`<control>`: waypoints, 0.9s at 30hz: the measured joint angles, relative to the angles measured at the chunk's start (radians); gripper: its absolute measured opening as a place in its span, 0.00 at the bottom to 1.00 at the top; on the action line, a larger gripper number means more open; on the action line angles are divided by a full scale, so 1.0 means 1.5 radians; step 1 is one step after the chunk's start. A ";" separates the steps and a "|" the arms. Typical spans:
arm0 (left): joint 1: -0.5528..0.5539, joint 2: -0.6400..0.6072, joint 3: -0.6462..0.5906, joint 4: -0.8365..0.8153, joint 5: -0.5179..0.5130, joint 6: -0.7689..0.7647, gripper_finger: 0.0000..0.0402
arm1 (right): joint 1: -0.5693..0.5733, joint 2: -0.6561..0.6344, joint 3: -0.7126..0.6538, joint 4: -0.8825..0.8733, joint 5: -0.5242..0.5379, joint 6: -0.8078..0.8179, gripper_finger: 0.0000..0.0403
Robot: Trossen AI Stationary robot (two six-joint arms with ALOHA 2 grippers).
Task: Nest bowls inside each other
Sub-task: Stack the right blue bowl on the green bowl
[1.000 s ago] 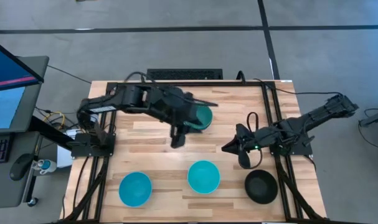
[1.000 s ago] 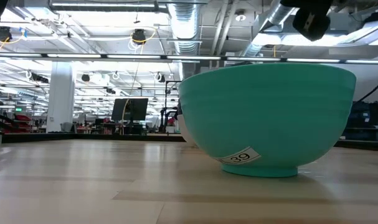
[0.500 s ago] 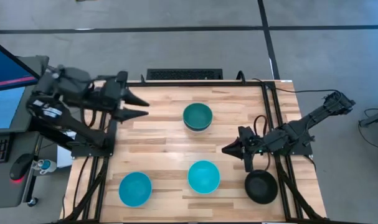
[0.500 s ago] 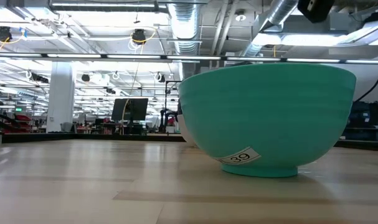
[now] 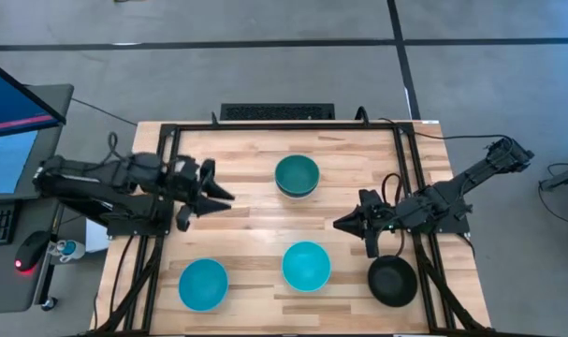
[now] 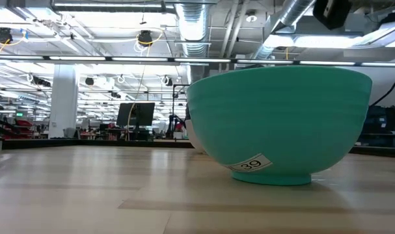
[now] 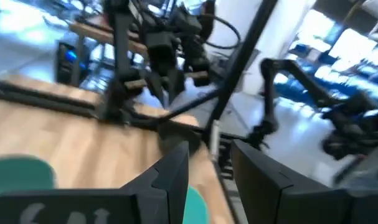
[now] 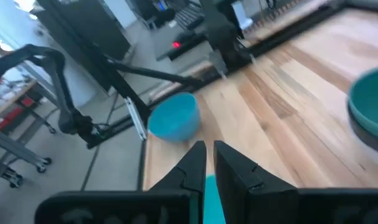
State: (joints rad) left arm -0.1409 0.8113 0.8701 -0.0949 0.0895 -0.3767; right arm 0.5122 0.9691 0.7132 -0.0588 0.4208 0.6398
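A dark teal-green bowl (image 5: 296, 174) sits far of the table's middle, nested in a dark bowl, with a white bowl beneath. Near the front edge stand one turquoise bowl (image 5: 204, 284), a second turquoise bowl (image 5: 306, 265) (image 6: 282, 123) and a black bowl (image 5: 392, 281). My left gripper (image 5: 224, 187) (image 7: 210, 168) is open at the table's left side, pointing right, apart from every bowl. My right gripper (image 5: 340, 225) (image 8: 210, 155) is shut, hovering right of the middle, pointing left, just far of the black bowl.
A black frame (image 5: 400, 150) runs along the table's edges. A monitor (image 5: 17, 103) stands beyond the left edge. Bare wood (image 5: 255, 225) lies between the two grippers. The middle turquoise bowl carries a label reading 39 (image 6: 250, 164).
My left gripper has drawn back from the dark teal-green bowl toward the table's left edge, swinging out high and then coming down lower, pointing right. The dark teal-green bowl has stayed in place. My right arm has hardly moved.
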 joint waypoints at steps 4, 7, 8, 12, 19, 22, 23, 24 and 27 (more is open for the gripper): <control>-0.002 -0.009 -0.071 0.051 0.008 -0.019 0.28 | -0.013 0.001 0.000 -0.058 -0.001 0.053 0.13; -0.002 0.022 -0.086 0.047 0.020 -0.004 0.28 | -0.023 0.007 0.000 -0.090 -0.018 0.072 0.13; -0.002 0.035 -0.089 0.045 0.027 0.010 0.28 | -0.029 0.015 0.001 -0.094 -0.025 0.079 0.13; -0.002 0.102 -0.085 0.059 0.050 0.065 0.28 | -0.049 0.068 0.001 -0.102 -0.109 0.099 0.13; 0.015 0.200 -0.086 0.078 0.078 0.110 0.28 | -0.076 0.200 0.000 -0.023 -0.206 0.105 0.13; 0.027 0.210 -0.086 0.091 0.092 0.110 0.28 | -0.095 0.238 0.002 -0.022 -0.211 0.106 0.13; 0.030 0.209 -0.086 0.104 0.098 0.110 0.28 | -0.103 0.248 0.008 -0.027 -0.212 0.109 0.13; 0.034 0.208 -0.086 0.120 0.106 0.113 0.28 | -0.110 0.255 0.012 -0.037 -0.212 0.110 0.13; 0.046 0.197 -0.086 0.144 0.126 0.127 0.28 | -0.133 0.279 0.025 -0.048 -0.225 0.110 0.13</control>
State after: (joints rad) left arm -0.0712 1.1074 0.7414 0.1209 0.2791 -0.1864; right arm 0.3126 1.3882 0.7511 -0.1302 0.0835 0.8055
